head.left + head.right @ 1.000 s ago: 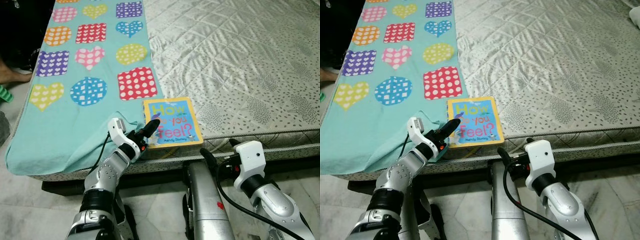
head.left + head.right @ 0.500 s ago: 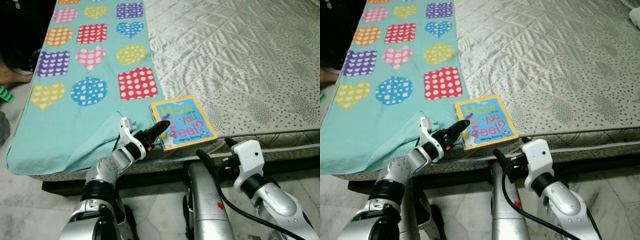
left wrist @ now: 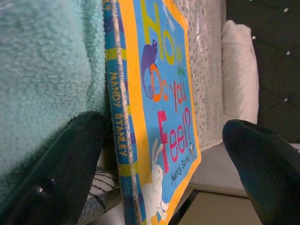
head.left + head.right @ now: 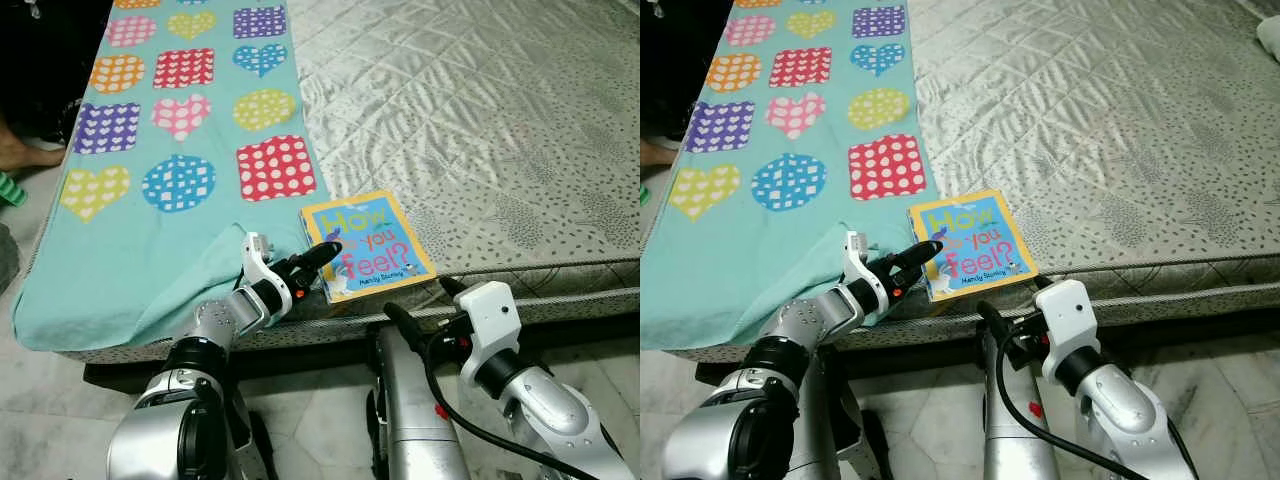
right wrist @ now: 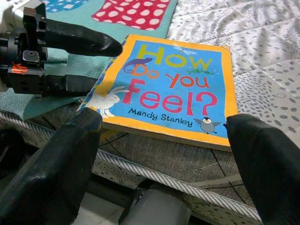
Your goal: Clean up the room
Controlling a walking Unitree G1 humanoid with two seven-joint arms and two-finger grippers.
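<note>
On the near edge of the bed [image 4: 520, 130], a book [image 4: 367, 245] is laid flat, just right of a green towel [image 4: 150, 190]. No box or basket can be seen. Big letters on the cover can be read: "How Do You Feel?" The name "Mandy Stanley" is printed small at the bottom, and "MANDY STANLEY" is printed down the spine too. A bunny, a lizard and a little penguin are drawn on the blue cover, inside a yellow border. Hearts, circles and squares with dots are printed on the towel.

The left gripper [image 4: 310, 266] is held at the book's left edge. Its fingers are spread wide, one over the cover and one down by the spine. The right gripper [image 4: 420, 310] is held low, just below the book, at the side of the mattress. Its fingers [image 5: 56, 168] are spread wide too, and nothing is held in them.
</note>
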